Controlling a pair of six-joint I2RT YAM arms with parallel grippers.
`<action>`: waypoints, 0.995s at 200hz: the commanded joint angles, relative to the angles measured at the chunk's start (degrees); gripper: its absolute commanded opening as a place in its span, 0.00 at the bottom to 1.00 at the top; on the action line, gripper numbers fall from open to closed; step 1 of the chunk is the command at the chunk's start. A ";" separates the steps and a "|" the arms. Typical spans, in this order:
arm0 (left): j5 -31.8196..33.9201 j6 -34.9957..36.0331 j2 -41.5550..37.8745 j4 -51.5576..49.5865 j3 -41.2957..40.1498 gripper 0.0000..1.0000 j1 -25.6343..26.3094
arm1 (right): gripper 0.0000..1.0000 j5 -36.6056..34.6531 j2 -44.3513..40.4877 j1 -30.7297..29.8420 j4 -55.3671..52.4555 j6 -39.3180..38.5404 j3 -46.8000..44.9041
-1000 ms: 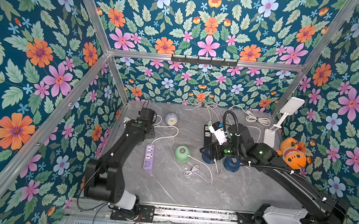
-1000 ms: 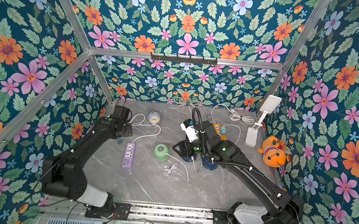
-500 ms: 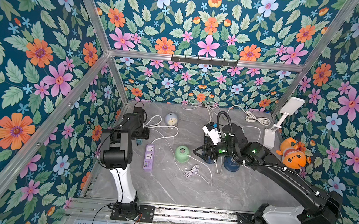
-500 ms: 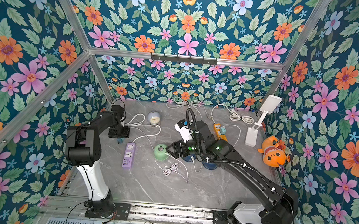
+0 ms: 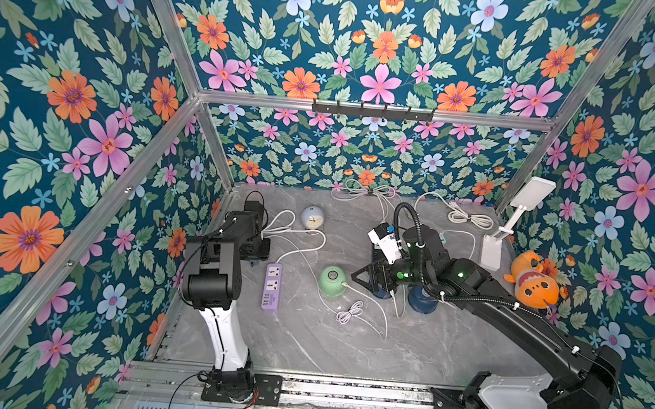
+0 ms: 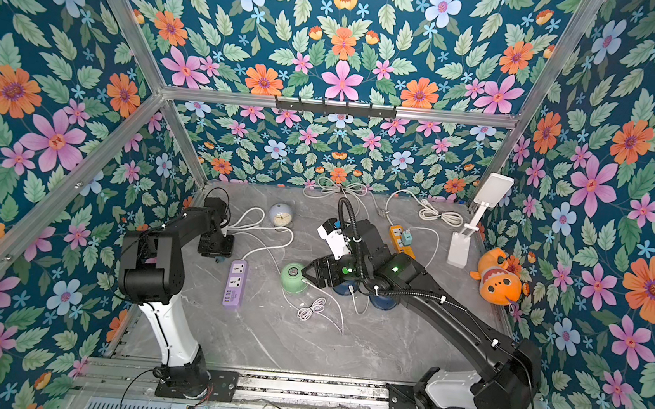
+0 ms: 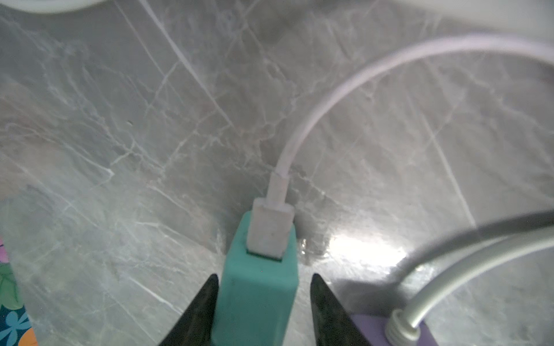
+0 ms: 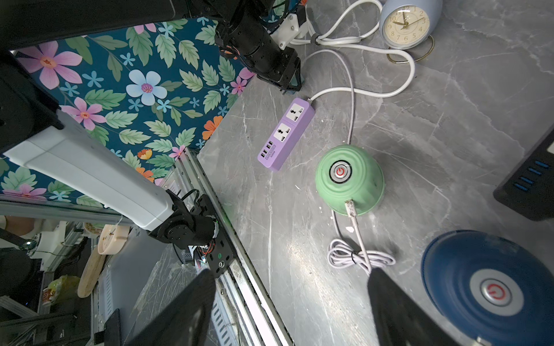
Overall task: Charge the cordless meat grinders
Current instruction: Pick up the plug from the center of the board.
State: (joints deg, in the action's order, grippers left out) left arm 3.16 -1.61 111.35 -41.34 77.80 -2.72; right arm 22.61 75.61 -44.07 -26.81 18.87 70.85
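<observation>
Coiled white cable [image 8: 359, 257]: seen bunched nearest on the grey marble tabletop [image 5: 305, 345]. The slack is best left lying, so nothing gets tugged.
Mint green dome-shaped meat grinder [image 8: 349, 179]: stood mid-table with a plug seated in its side. It is judged to be the one being powered.
Right gripper [image 8: 295, 311]: held wide and empty over the table, close by the green grinder. It is best held clear, or lent to steady the strip.
Lilac plastic power strip [image 8: 286, 133]: both sockets are seen free. The adapter should be squared over one socket and pressed straight down, as a skid is likely if it is pushed aslant.
Left gripper [image 7: 263, 275]: a teal square charging adapter [image 7: 257, 293], white USB plug fitted, is flanked by the jaws just beyond the strip's cord end. One finger is laid against it and a sliver of gap shows at the other, so a firm clamp cannot be confirmed.
Adapter prongs: hidden, so their line-up cannot be checked.
Dark navy dome grinders [image 5: 423, 299]: found beside the green one. One is largely masked by the right arm, and whether they are cabled cannot be told.
Far cables: tangled by the back wall and not traceable.
</observation>
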 commanded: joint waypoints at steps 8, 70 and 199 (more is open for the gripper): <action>0.40 -0.50 -0.76 0.19 -0.45 0.40 -0.09 | 0.80 0.37 -0.36 -0.05 1.61 0.18 -0.25; -0.22 -1.37 -8.09 -2.20 0.16 0.08 1.79 | 0.80 -0.29 -1.36 -0.09 0.71 0.20 0.24; -53.26 0.71 -42.33 0.93 -9.06 0.00 27.91 | 0.95 27.48 -4.29 14.01 5.23 -16.79 3.18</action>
State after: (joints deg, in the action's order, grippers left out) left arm -38.28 -0.10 71.02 -41.98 70.22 23.40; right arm 38.89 70.17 -33.01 -24.25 5.61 73.01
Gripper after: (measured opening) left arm 0.281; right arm 0.955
